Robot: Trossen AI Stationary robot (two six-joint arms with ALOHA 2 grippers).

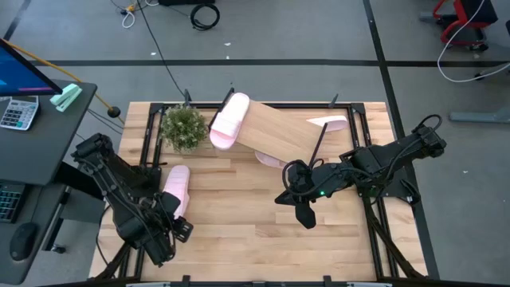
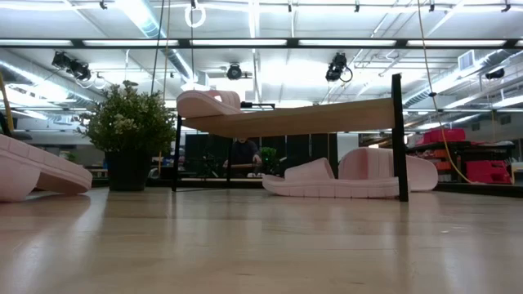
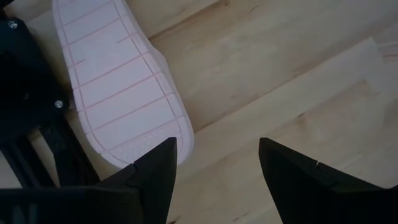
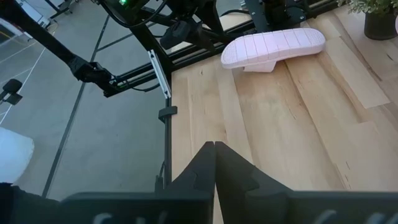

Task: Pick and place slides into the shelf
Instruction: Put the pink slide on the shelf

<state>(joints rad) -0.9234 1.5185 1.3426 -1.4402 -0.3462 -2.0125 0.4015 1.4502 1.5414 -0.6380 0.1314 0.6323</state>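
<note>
Risk of knocking the light shelf (image 1: 275, 131) askew, or toppling the slide (image 1: 229, 121) perched on its upper end. Under the board, two more slides, partly hidden. Sole-up slide (image 3: 121, 81) beside left gripper (image 3: 214, 171), open and empty. Right gripper (image 4: 214, 168) shut, empty.

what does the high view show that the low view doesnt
Only the high view shows both arms: the open left hand beside the slide at the table's left edge, the shut right hand over bare table, plus the desk with a calculator. Only the low view shows ceiling lights. Both show the shelf, the slide on it and the plant.
</note>
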